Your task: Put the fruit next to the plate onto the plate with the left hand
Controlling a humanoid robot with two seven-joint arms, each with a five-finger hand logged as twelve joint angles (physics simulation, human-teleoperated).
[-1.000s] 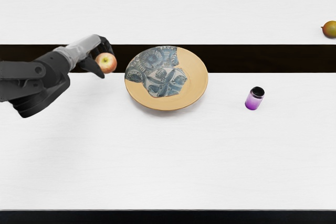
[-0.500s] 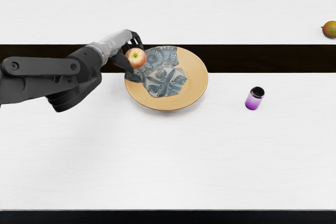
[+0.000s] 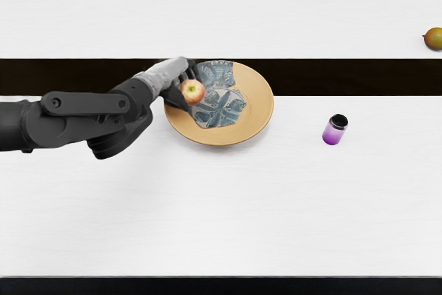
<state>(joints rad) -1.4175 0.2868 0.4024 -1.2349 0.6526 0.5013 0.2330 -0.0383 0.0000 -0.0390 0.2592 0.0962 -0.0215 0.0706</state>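
Observation:
A small red and yellow apple (image 3: 193, 91) is held in my left hand (image 3: 181, 86), whose fingers are curled around it. The hand and apple are over the left part of the tan plate (image 3: 253, 112), which has a blue-grey pattern in its middle. Whether the apple touches the plate I cannot tell. My left arm reaches in from the left edge across the table. The right arm does not show.
A small purple jar (image 3: 335, 129) stands on the white table to the right of the plate. A brownish-green fruit (image 3: 433, 38) lies at the far right edge. A dark gap (image 3: 345, 77) runs across the table behind the plate.
My left hand has carried the apple rightward from beside the plate's left rim to over the plate's left part, and slightly lower. The arm has stretched further in.

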